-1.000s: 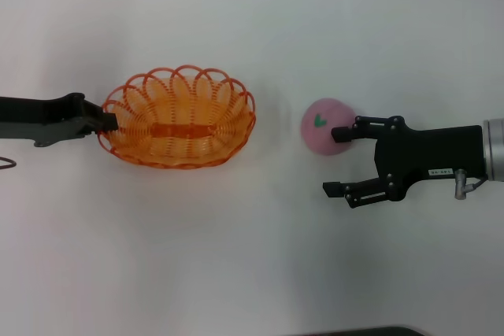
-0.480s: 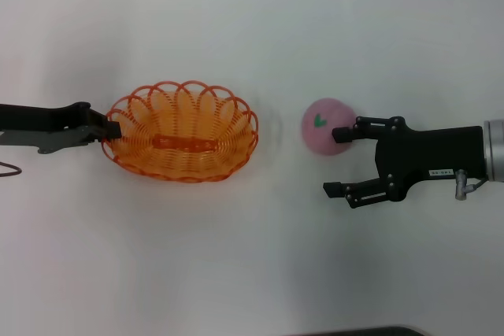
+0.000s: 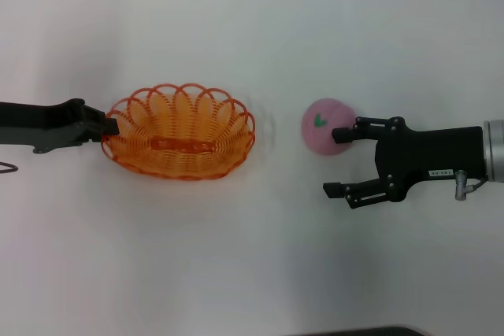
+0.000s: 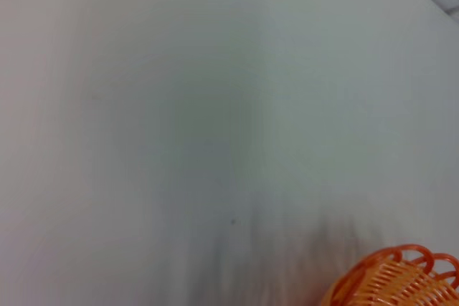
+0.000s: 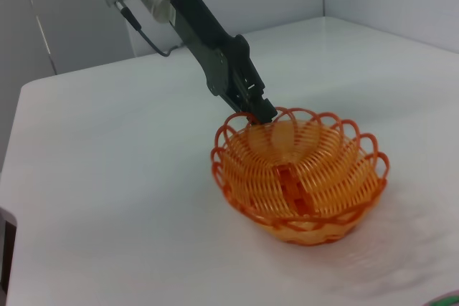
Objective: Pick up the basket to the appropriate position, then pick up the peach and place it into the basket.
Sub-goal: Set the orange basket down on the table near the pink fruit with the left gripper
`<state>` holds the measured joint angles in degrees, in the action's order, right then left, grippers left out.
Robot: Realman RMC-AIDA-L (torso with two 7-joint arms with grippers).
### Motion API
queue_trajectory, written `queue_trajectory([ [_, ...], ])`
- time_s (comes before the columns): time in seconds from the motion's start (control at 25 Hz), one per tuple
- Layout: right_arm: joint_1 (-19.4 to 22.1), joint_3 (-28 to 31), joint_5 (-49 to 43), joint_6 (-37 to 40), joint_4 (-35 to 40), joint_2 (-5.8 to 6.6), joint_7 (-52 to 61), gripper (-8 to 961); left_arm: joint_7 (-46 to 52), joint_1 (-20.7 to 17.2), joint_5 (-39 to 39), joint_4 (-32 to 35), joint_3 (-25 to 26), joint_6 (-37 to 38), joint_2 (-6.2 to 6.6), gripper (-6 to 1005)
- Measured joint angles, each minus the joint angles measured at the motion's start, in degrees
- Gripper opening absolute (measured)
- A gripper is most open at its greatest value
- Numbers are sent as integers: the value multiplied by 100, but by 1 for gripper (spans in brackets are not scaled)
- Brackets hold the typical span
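Note:
The orange wire basket [image 3: 181, 133] is left of centre in the head view. My left gripper [image 3: 110, 126] is shut on the rim at its left end. The right wrist view shows that grip [image 5: 262, 114] on the looped rim of the basket [image 5: 301, 184]. A corner of the basket [image 4: 398, 281] shows in the left wrist view. The pink peach [image 3: 324, 125], with a green leaf mark, lies to the right. My right gripper [image 3: 335, 161] is open just beside it. One fingertip [image 3: 340, 133] is against the peach's near-right side and the other is off it, closer to me.
The basket and the peach are on a plain white table [image 3: 252, 257]. A stretch of bare surface lies between them. A dark edge shows at the bottom of the head view.
The left arm has drawn the basket slightly nearer to me, tilting it briefly and levelling it again. The right gripper and the peach have not moved.

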<state>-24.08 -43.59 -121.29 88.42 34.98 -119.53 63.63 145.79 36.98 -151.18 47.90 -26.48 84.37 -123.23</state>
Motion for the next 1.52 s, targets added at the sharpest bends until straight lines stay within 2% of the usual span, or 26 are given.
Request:
queue_trajectory([
  [0.24,0,0,0,0,0,0,0,949,-1,-3,28,2,-13,77,100,202],
  [0.88,-43,0,0,3,-9,0,26,949,-190,9,80,120,-151,135,133,875],
  [1.08,-45,0,0,-1,-9,0,27,949,-627,-29,431,322,-157,137,108,892],
  [1.32,-54,0,0,-1,-9,0,78,949,-1773,-114,1097,375,-157,162,94,902],
  [1.36,-54,0,0,-1,-7,0,79,949,-2533,-210,1477,377,-155,170,93,902],
  [1.52,-54,0,0,0,5,0,79,949,-3726,-309,1880,358,-156,219,93,902],
])
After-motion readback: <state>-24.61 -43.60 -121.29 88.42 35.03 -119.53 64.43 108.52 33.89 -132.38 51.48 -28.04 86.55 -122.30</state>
